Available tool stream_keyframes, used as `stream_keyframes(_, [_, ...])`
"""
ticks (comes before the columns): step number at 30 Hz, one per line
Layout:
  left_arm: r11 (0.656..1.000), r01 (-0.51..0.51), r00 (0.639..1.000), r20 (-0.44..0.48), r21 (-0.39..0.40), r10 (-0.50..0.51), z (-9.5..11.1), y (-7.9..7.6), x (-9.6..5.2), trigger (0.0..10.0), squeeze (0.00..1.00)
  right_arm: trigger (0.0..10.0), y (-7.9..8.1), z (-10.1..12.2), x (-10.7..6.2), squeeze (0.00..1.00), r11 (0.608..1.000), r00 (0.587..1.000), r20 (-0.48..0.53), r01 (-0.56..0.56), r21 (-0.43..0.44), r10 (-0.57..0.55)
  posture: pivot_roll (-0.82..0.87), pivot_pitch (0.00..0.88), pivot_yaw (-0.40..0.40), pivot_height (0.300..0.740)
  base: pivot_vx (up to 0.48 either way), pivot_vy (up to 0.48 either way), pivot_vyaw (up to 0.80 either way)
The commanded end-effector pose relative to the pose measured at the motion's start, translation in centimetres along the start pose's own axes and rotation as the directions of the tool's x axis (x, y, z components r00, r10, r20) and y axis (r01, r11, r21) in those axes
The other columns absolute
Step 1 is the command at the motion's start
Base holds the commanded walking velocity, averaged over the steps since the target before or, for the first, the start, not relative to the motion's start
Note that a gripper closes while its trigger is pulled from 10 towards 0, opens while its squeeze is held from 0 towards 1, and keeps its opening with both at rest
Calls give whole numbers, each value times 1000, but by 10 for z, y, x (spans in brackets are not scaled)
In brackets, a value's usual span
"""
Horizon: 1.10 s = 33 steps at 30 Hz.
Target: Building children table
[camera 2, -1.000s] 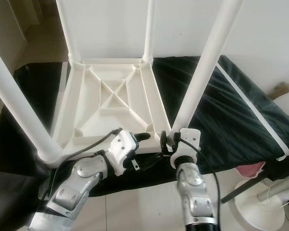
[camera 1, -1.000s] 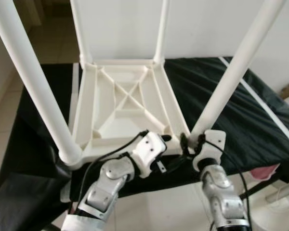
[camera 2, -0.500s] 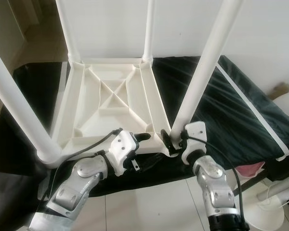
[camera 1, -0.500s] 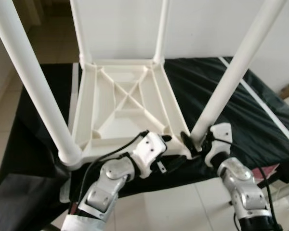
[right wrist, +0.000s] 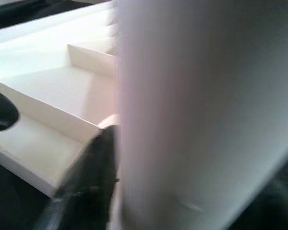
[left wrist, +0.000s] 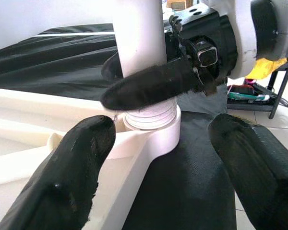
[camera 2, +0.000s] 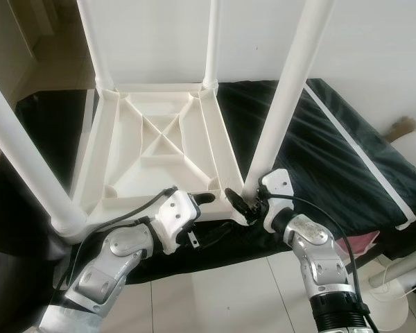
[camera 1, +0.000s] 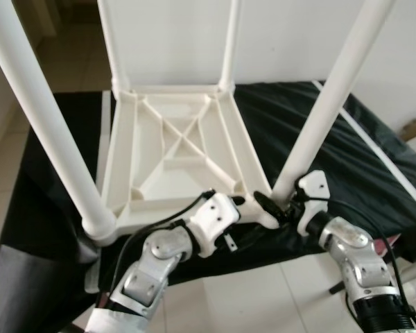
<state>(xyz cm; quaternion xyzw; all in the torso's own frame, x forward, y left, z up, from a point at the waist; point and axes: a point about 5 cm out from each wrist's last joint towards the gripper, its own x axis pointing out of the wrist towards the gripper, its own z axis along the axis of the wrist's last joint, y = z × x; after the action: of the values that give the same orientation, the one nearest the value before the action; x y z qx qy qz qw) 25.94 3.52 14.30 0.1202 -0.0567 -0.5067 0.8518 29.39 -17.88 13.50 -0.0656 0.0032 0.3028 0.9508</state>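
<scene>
Tabletop (camera 1: 173,149) lies upside down on black cloth (camera 1: 312,139), four white legs standing up from its corners. My right gripper (left wrist: 149,79) pinches the near right leg (camera 1: 326,104) just above its threaded socket. My left gripper (left wrist: 158,163) sits with fingers spread at the same corner, near edge overhanging the tiled floor (camera 2: 215,291). White wall (camera 1: 291,35) stands behind.
</scene>
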Motion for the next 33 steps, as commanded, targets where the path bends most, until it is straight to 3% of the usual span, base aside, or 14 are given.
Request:
stream_keyframes(1, [1000,-28,1000,3,9,28,1,2,1,10000,0,0,2,-2,2,0,1000,1000,-13,-29,-8,29,17,36,-67,740,0,0,0])
stream_keyframes(9, [1000,-29,1000,1,10,29,1,2,0,10000,0,0,0,-9,-4,0,999,999,-30,-43,26,43,15,38,-62,740,0,0,0])
stream_keyframes(10, [1000,-27,1000,1,10,27,1,2,0,10000,0,10000,0,-9,-4,0,999,999,-33,-40,33,41,11,39,-57,740,0,0,0])
stream_keyframes(23, [1000,-21,1000,3,9,21,2,1,0,10000,0,10000,-3,-9,-6,0,997,998,-33,49,62,-47,9,40,-55,740,0,0,0])
stream_keyframes(33, [1000,-20,1000,7,2,20,2,-1,0,10000,0,10000,4,-6,-9,0,963,968,-14,249,99,-249,3,48,-56,740,0,0,0])
